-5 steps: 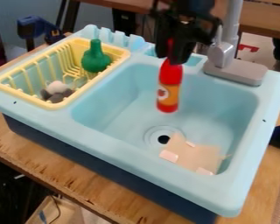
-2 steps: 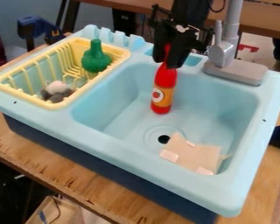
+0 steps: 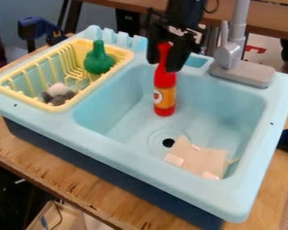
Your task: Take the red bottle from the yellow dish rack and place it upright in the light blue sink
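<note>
Sink [image 3: 140, 158] front rim nearest; tan piece [image 3: 201, 157] in basin, nr drain [image 3: 168, 143]. Bottle [image 3: 164, 92] upright on basin floor beyond. Gripper [image 3: 168, 55] at neck: jaws parted, moderate gap, neck betw. them, no firm hold seen. Poss. fault: sideways drift or uneven lift clips neck, narrow base tips. Tap [image 3: 231, 54] close by; arm knock poss.
</note>
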{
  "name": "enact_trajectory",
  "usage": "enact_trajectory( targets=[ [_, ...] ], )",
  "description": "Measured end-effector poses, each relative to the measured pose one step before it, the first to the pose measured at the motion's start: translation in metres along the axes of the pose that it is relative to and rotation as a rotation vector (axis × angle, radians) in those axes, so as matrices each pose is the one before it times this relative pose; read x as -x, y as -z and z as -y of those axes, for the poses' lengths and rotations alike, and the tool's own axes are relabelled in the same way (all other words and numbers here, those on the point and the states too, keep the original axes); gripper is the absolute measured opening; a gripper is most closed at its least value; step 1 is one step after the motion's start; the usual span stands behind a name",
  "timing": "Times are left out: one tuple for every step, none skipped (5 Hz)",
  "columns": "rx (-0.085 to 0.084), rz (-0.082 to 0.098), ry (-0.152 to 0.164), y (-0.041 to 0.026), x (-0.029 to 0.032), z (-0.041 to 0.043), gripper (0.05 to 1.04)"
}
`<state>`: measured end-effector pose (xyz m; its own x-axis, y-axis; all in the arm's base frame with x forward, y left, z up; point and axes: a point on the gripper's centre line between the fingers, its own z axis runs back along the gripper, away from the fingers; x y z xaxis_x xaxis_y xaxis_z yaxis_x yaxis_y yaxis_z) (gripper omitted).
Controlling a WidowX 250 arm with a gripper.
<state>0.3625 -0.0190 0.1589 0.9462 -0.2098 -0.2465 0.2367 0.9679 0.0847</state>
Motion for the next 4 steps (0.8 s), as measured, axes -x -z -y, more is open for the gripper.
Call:
enact_trajectory(
  targets=[
    [0.0231, 0.016, 0.0013, 0.00078, 0.0016, -0.00069, 0.967],
    [0.0168, 0.0861, 0.0063, -0.01975, 0.01379, 0.0044, 1.006],
    [0.0403, 0.0821, 0.0117, -0.02031, 0.01861, 0.00694, 1.002],
    [-0.0023, 0.1005, -0.0281, -0.02664, 0.02938, -0.00246, 1.001]
  ],
)
